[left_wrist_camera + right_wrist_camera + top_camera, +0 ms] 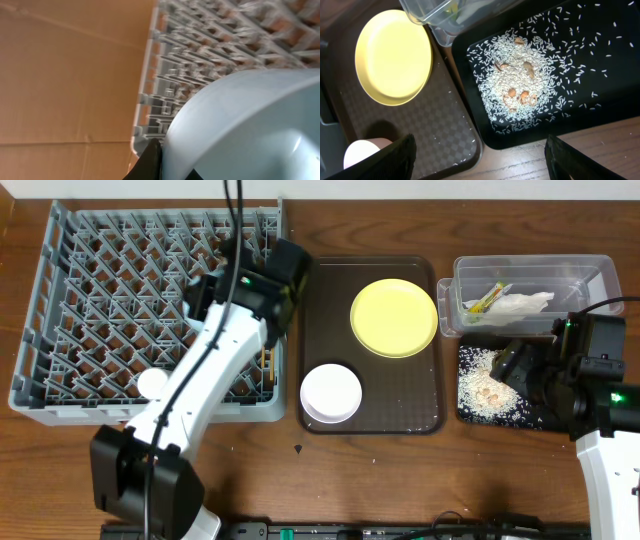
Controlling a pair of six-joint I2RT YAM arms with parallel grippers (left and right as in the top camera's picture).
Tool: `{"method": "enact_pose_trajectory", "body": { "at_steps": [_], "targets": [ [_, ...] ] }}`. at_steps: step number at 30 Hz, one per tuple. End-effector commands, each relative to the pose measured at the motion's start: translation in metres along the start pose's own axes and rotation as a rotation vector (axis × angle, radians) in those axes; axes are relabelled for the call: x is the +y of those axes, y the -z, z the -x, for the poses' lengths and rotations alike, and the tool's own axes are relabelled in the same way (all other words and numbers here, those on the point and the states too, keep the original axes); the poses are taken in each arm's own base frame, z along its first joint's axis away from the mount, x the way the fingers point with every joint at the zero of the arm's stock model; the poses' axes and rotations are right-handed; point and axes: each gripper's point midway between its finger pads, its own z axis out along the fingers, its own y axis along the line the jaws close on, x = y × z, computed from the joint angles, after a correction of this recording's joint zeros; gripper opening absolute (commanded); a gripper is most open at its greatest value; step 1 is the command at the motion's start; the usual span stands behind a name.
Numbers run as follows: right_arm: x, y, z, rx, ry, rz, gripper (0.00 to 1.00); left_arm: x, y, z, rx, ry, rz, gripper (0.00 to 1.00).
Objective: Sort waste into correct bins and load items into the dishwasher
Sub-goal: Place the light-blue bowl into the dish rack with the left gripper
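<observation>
The left gripper is clenching the light blue bowl by its rim over the dish rack's right half. The right gripper is hovering released. That thin pinch is risking the bowl slipping and dropping crooked.

Left arm: long white shell between chunky black joint blocks, green light glowing just behind the left hand, black cable looping off above it. Right arm: same black housing, green light, white link behind. Right hand shows two matte black fingers.

Rice scraps on black tray, yellow plate on brown tray
</observation>
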Motion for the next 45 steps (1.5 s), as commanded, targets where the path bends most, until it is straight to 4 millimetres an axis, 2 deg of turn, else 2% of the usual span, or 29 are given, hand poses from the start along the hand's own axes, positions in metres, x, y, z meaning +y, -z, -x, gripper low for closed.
{"method": "enact_pose_trajectory", "body": {
  "at_steps": [1,6,9,12,21,27,30,33,39,43,45],
  "targets": [
    [0.000,0.001,0.001,-0.003,-0.012,0.004,0.80,0.014,-0.021,0.001,0.021,0.018,0.127,0.07],
    [0.000,0.001,0.001,-0.003,-0.012,0.004,0.80,0.003,-0.050,0.000,0.068,0.030,0.167,0.07],
    [0.000,0.001,0.001,-0.003,-0.012,0.004,0.80,-0.003,-0.061,0.001,0.075,-0.004,0.233,0.07],
    [0.000,0.001,0.001,-0.003,-0.012,0.004,0.80,-0.009,-0.066,0.003,0.067,-0.036,0.300,0.08],
    [0.000,0.001,0.001,-0.003,-0.012,0.004,0.80,-0.051,-0.070,0.001,0.065,-0.095,0.261,0.08],
    [0.000,0.001,0.001,-0.003,-0.012,0.004,0.80,-0.073,-0.058,0.002,0.044,-0.130,0.201,0.17],
    [0.001,0.001,0.001,-0.003,-0.012,0.004,0.80,-0.077,-0.050,0.003,0.032,-0.158,0.195,0.33],
    [0.001,0.001,0.001,-0.003,-0.012,0.005,0.80,-0.087,-0.045,0.000,0.036,-0.180,0.151,0.42],
    [0.002,0.001,0.001,0.001,-0.012,0.011,0.80,-0.132,-0.032,-0.015,0.093,-0.186,-0.103,0.45],
    [0.002,0.001,0.001,0.001,-0.012,0.011,0.80,-0.154,-0.009,-0.016,0.102,-0.155,-0.283,0.51],
    [0.002,0.001,0.001,0.001,-0.012,0.011,0.80,-0.161,0.009,-0.011,0.097,-0.121,-0.396,0.52]
  ]
}}
